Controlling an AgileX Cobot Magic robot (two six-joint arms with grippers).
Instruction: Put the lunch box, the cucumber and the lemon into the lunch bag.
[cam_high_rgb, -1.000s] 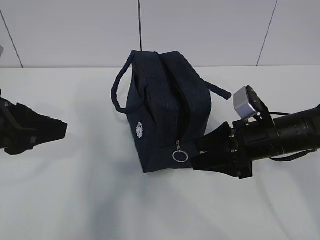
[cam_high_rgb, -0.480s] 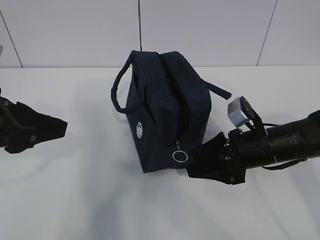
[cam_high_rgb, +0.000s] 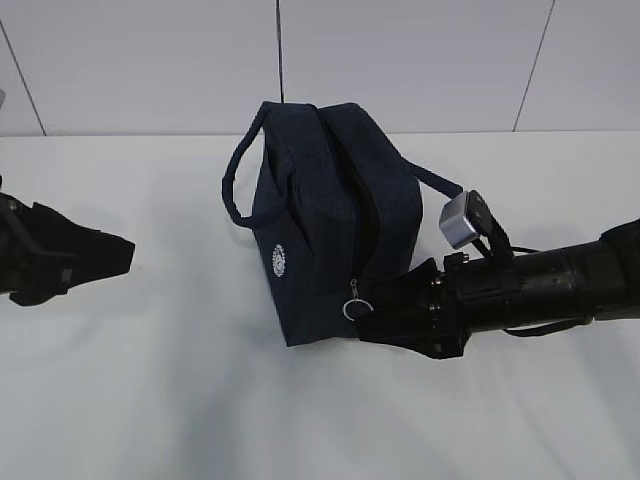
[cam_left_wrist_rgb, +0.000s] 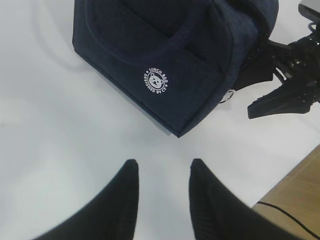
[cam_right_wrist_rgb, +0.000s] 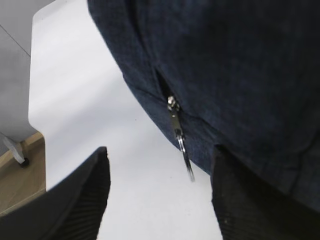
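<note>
Navy lunch bag (cam_high_rgb: 335, 215) stands mid-frame, its ring pull (cam_right_wrist_rgb: 185, 155) hanging between the wide-open, empty right end effector (cam_right_wrist_rgb: 160, 192); the left end effector (cam_left_wrist_rgb: 160, 187) gapes empty.

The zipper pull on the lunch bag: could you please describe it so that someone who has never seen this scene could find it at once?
On the white table stands a boxy dark navy lunch bag with two loop handles. At its near end, low down where the zipper ends, a zipper pull hangs beside the open right gripper. It is a thin silver ring, the only shiny metal on the dark fabric, unlike the flat white round logo nearby.
</note>
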